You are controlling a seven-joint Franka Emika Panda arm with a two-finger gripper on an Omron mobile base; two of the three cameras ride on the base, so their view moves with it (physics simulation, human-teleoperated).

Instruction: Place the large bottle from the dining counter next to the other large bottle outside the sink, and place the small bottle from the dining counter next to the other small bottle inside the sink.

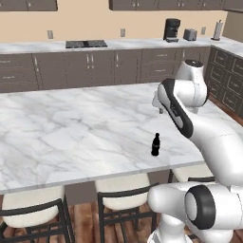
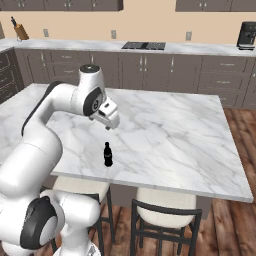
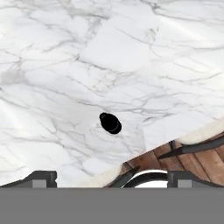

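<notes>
We hover with wide, empty jaws above the bottle on the dining counter.

The gripper [image 2: 112,125] must come straight down over the small dark bottle [image 1: 155,144], which stands upright near the counter [image 1: 71,137] edge; stools [image 2: 167,205] wait below, nothing else blocks us.

Text: none can be read.
Bottle [image 1: 155,144]: dark all over, no legible label.
Coffee machine [image 1: 172,30]: no brand or marking legible.
Toaster [image 1: 190,34]: too small to show any lettering.
Cooktop [image 2: 144,45]: no readable markings.
Cabinets [image 1: 95,66]: plain fronts, no signs.
</notes>
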